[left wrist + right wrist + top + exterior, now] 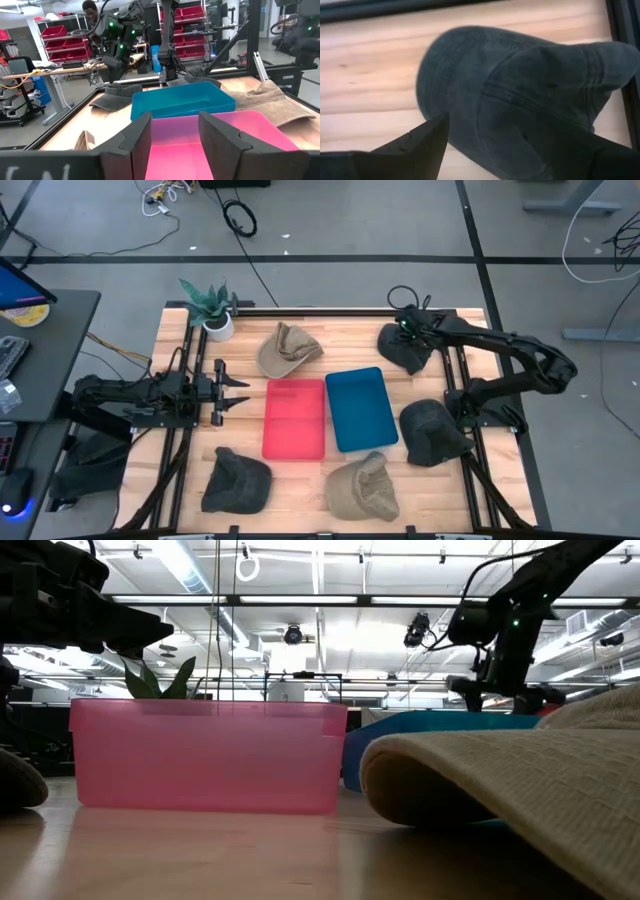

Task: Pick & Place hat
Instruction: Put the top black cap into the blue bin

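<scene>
My right gripper (408, 330) hangs over the dark hat (403, 350) at the far right corner of the table (470, 320). In the wrist view its fingers (415, 142) are spread apart, with the hat (530, 100) right under them on the wood. It is not gripped.

My left gripper (238, 392) waits by the left edge, fingers apart, pointing at the pink bin (294, 418). The blue bin (358, 408) sits just beside the pink one. A tan hat (288, 348) lies near the far edge, and a plant (210, 308) is at the far left corner.
</scene>
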